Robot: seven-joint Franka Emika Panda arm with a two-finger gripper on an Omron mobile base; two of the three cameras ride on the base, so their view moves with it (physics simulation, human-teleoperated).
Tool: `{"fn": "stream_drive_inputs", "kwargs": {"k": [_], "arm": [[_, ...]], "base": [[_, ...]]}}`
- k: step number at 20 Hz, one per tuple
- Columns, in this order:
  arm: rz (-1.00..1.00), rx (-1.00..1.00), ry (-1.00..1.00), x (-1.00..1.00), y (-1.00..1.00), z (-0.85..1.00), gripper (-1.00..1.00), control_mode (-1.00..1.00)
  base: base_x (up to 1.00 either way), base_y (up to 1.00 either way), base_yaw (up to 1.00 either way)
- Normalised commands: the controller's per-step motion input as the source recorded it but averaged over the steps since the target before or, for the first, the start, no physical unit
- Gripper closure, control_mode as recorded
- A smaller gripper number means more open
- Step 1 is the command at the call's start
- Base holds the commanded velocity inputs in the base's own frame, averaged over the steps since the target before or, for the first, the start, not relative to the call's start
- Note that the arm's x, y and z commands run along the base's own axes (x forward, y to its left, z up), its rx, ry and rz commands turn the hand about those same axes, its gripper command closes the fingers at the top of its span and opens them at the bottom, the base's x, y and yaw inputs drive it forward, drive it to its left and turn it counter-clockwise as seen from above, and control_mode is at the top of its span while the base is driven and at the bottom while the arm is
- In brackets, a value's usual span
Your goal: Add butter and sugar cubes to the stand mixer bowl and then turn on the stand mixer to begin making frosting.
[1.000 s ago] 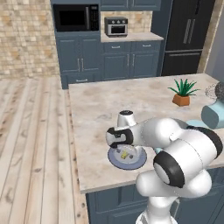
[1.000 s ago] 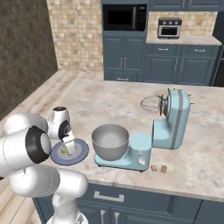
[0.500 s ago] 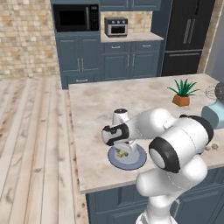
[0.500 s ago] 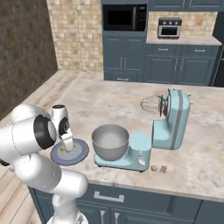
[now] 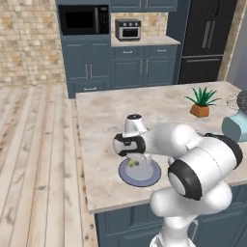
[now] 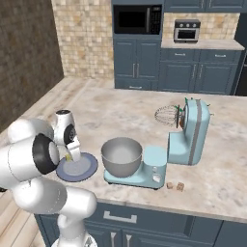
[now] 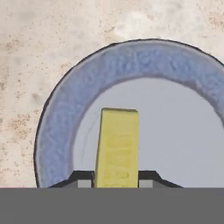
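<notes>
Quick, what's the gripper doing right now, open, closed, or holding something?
Gripper: closed on the butter, over the plate.

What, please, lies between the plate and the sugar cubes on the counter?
In the right base view, the stand mixer bowl on the stand mixer base sits between the plate and the sugar cubes.

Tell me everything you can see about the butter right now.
The butter is a small yellow rectangular stick with flat faces and faint markings along its top. It sits between the two dark fingertips of the gripper, one on each side, and extends away from the hand over the pale centre of the blue-rimmed plate. Whether it rests on the plate or is lifted cannot be told.
</notes>
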Motion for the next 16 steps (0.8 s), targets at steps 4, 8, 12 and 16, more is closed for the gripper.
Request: {"fn": "stream_drive_inputs", "kwargs": {"k": [4, 8, 12, 16], "arm": [[-0.06, -0.04, -0.06, -0.14, -0.29, 0.96, 1.00, -1.00], [-0.05, -0.07, 0.00, -0.01, -0.37, 1.00, 1.00, -1.00], [-0.06, -0.06, 0.02, 0.00, -0.41, 0.98, 1.00, -1.00], [-0.06, -0.01, 0.08, -0.02, -0.52, 0.74, 1.00, -1.00]], "base": [[0.00, 0.00, 0.00], [0.00, 0.00, 0.00], [0.00, 0.00, 0.00], [0.00, 0.00, 0.00]]}}
